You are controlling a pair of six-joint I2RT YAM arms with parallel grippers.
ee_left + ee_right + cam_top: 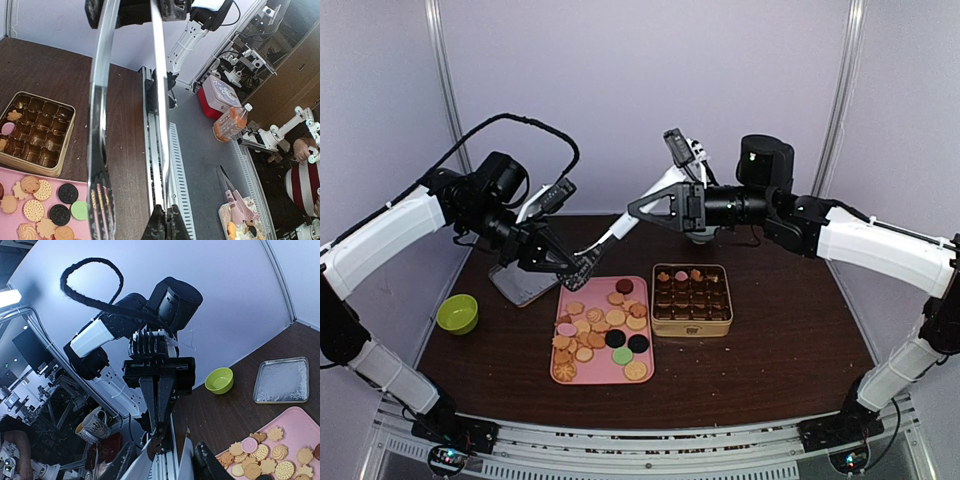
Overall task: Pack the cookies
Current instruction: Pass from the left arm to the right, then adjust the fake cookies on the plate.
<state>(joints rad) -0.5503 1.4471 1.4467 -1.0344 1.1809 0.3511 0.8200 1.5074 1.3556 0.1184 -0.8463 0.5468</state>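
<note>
the left gripper (556,257) is found fully closed on a pair of metal tongs (99,125), which is held above the table (780,340) near the pink tray (601,373). the right gripper (162,463) is seen partly open, with its fingers set either side of the tongs' far end; whether they press on the blades cannot be determined. most of the cookies (616,317) are laid on the pink tray. a few are placed in the top row of the gold tin (691,328), which stands just beside the tray.
</note>
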